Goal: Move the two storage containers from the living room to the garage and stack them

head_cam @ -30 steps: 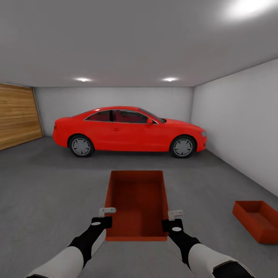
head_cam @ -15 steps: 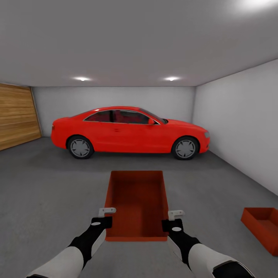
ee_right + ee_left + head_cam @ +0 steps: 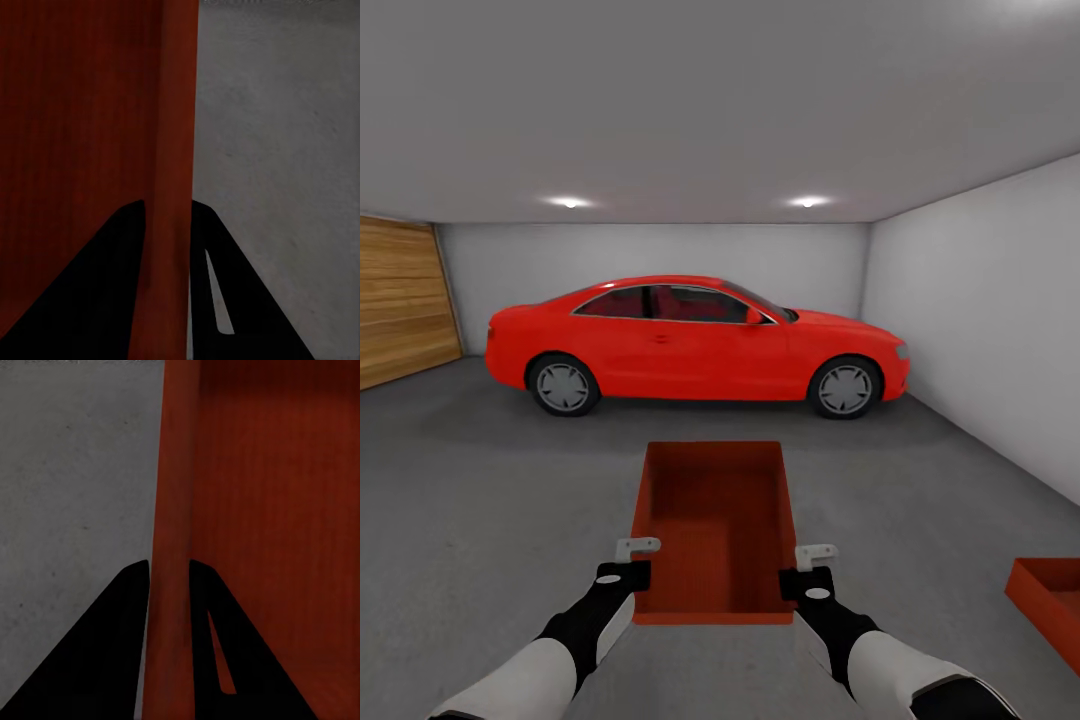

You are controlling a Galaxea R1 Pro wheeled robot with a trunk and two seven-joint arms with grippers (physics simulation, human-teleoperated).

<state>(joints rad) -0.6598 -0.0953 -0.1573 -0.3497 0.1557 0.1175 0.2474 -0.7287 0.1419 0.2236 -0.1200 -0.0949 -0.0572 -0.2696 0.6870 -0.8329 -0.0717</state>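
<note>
I am in the garage. One orange-red storage container (image 3: 715, 520) hangs in front of me above the grey concrete floor (image 3: 490, 480), held by its two long walls. My left gripper (image 3: 632, 560) is shut on its left wall (image 3: 176, 472), with a finger on each side. On the opposite wall (image 3: 176, 97), my right gripper (image 3: 810, 565) is shut the same way. The other storage container (image 3: 1050, 600) lies on the floor at the lower right, cut off by the picture's edge.
A red car (image 3: 690, 345) is parked across the far end. A wooden door (image 3: 400, 300) lines the left side and a white wall (image 3: 980, 330) the right. Open concrete lies between me and the car.
The whole view has moved forward: the car looks slightly larger and the container on the floor has slid toward the right edge. Both grippers keep the same hold.
</note>
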